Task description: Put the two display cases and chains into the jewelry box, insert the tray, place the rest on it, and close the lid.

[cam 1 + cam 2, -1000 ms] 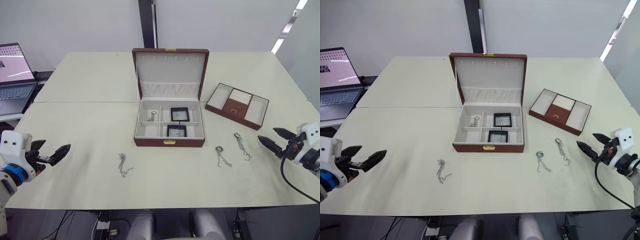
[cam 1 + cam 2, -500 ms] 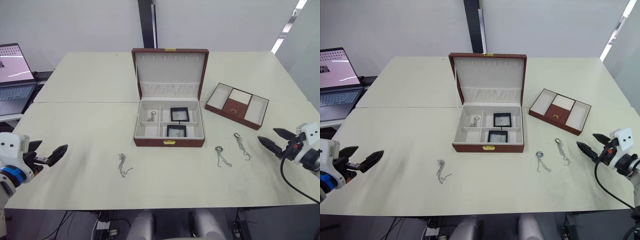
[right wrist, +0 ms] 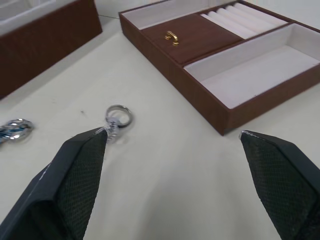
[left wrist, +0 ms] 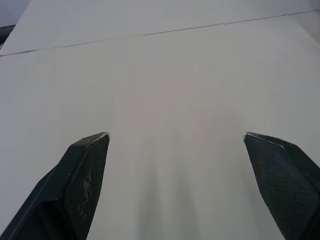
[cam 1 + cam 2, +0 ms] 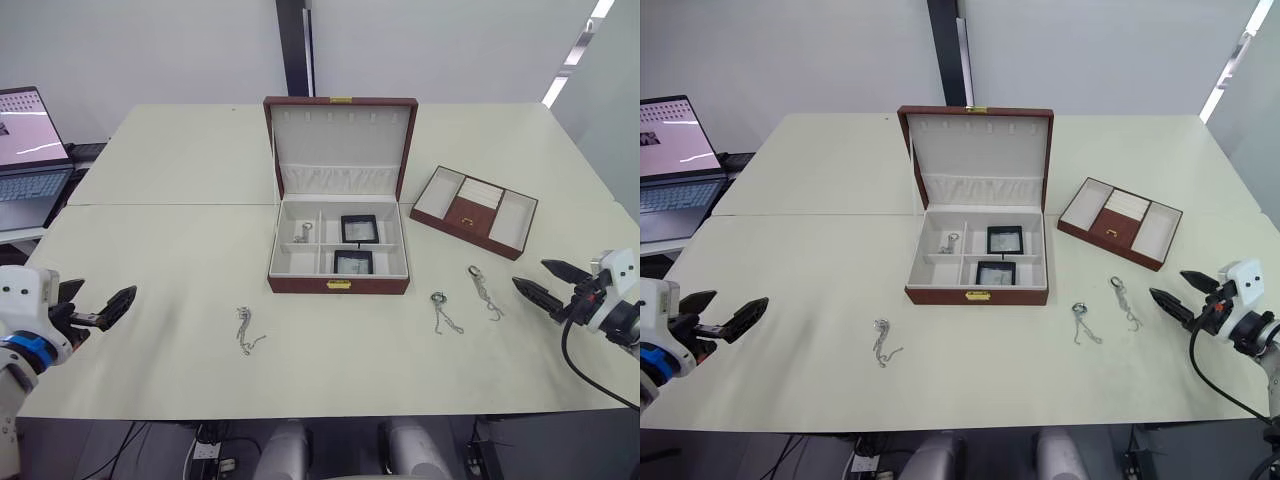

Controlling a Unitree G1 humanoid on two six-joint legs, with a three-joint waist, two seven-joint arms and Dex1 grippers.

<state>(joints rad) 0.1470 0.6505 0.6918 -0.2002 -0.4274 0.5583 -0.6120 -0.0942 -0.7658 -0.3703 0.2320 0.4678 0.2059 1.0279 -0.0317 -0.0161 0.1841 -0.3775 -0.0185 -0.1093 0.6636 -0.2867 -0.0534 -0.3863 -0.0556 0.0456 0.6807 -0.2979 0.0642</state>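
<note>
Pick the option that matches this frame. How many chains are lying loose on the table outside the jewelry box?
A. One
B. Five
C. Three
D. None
C. One chain lies on the table in front of the jewelry box toward the robot's left, and two more lie toward its right, near the open right gripper.

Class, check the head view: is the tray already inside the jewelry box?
No, the tray lies on the table to the right of the open box.
</note>
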